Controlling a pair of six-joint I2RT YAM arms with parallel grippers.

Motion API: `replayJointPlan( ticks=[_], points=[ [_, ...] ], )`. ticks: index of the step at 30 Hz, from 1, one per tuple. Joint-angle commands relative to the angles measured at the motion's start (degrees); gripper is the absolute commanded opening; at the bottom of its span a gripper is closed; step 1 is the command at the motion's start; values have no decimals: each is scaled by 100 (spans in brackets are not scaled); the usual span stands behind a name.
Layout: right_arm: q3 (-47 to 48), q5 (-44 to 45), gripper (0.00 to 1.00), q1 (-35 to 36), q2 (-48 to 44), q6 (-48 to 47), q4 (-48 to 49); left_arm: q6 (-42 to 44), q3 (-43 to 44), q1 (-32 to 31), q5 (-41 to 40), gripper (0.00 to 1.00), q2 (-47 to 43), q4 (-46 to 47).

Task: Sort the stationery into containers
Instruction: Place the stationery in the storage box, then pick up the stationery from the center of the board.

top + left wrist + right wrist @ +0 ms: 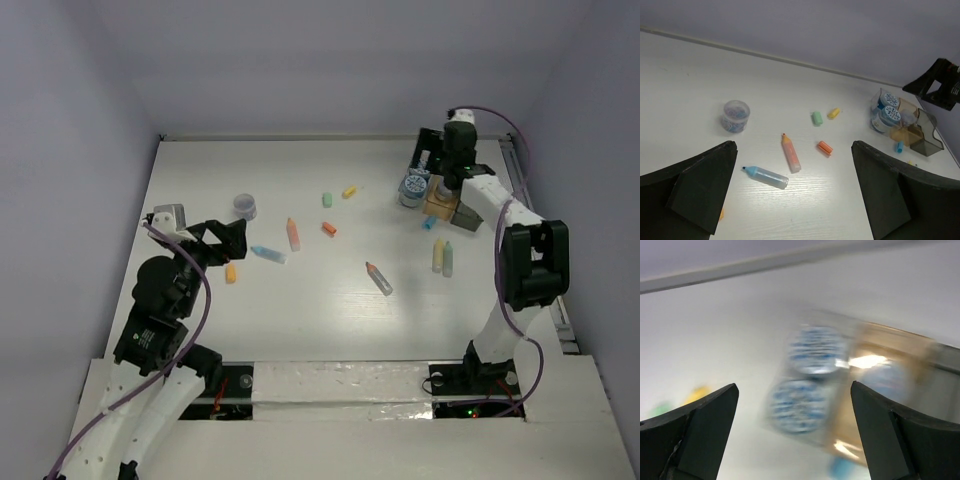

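Spreading over the table [330, 330], most stationery lay left of the amber box [437, 207]. The right hand [794, 385] hovered over that box, fingers apart and gripping nothing. A straight lift seemed safest, sparing the grey box [466, 217] just right of it. The left hand [794, 145], likewise apart, waited far left of it near the blue marker [268, 254].
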Motion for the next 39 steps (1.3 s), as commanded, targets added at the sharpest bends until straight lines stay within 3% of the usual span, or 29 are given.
replayJointPlan(
  ticks=[1, 7, 15, 19, 26, 39],
  points=[
    [34, -836, 100, 1344, -311, -303, 741, -11, -4, 144, 77, 99, 234, 183],
    [1035, -1644, 100, 2995, 845, -356, 717, -72, 23, 311, -19, 99, 305, 130],
    [4081, -1198, 100, 4088, 3121, -436, -511, -72, 40, 373, -99, 99, 278, 113],
    [5339, -942, 100, 4203, 4108, -304, -979, -63, 40, 373, -2, 99, 260, 121],
    [6624, -1108, 100, 4256, 5287, 74, -945, -63, 58, 373, -2, 99, 243, 122],
    [6890, -915, 95, 4370, 5771, 443, 101, -72, 31, 373, 147, 99, 260, 157]
  ],
)
